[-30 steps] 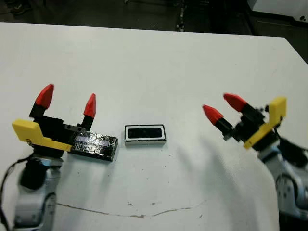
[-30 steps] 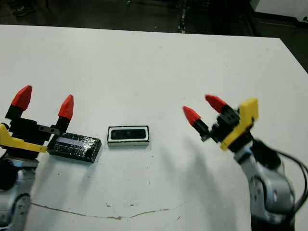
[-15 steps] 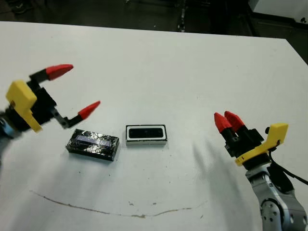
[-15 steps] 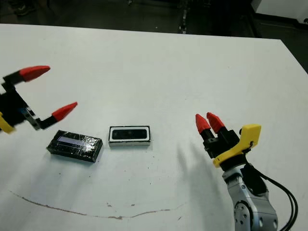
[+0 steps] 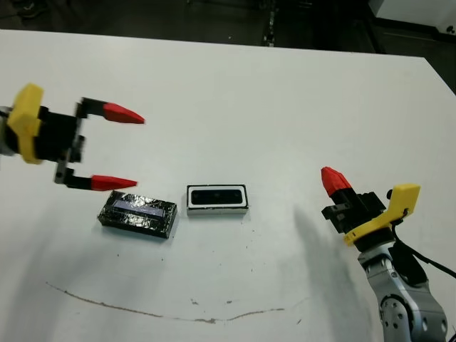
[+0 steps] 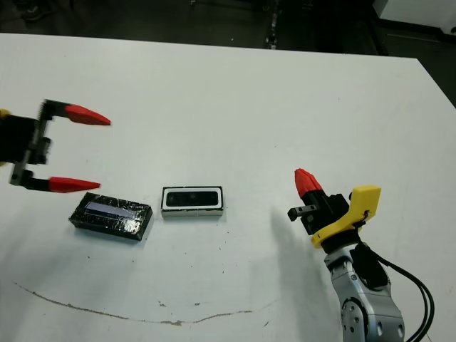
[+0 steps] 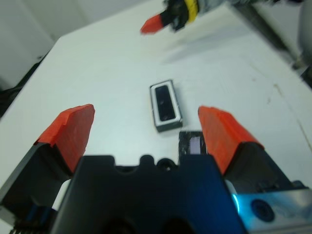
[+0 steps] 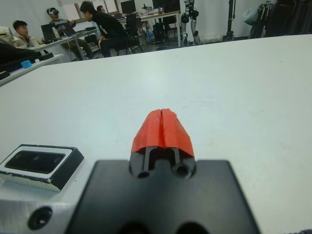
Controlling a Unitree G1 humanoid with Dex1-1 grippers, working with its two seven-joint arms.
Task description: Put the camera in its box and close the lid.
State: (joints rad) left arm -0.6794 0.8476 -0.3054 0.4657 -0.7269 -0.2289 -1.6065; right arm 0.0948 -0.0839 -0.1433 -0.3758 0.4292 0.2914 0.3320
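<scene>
The white-walled box (image 5: 217,209) lies mid-table with the black camera (image 5: 216,195) resting inside it. Just to its left sits the lid (image 5: 137,214), a speckled black slab with a pale stripe, flat on the table. My left gripper (image 5: 130,150) hovers open above the lid's left end, fingers stacked one over the other and pointing right, holding nothing. Its wrist view shows the box (image 7: 165,105) and part of the lid (image 7: 194,145). My right gripper (image 5: 332,179) is shut and empty, well to the right of the box (image 8: 41,163).
A thin dark scratch (image 5: 178,313) runs along the table near the front edge. Beyond the table's far side, the right wrist view shows several people (image 8: 105,24) seated at desks. The table's right edge (image 5: 438,71) slants past my right arm.
My left gripper stayed above the lid and turned its fingers sideways. My right gripper shut and drew back toward the table's front. Box, camera and lid stayed put.
</scene>
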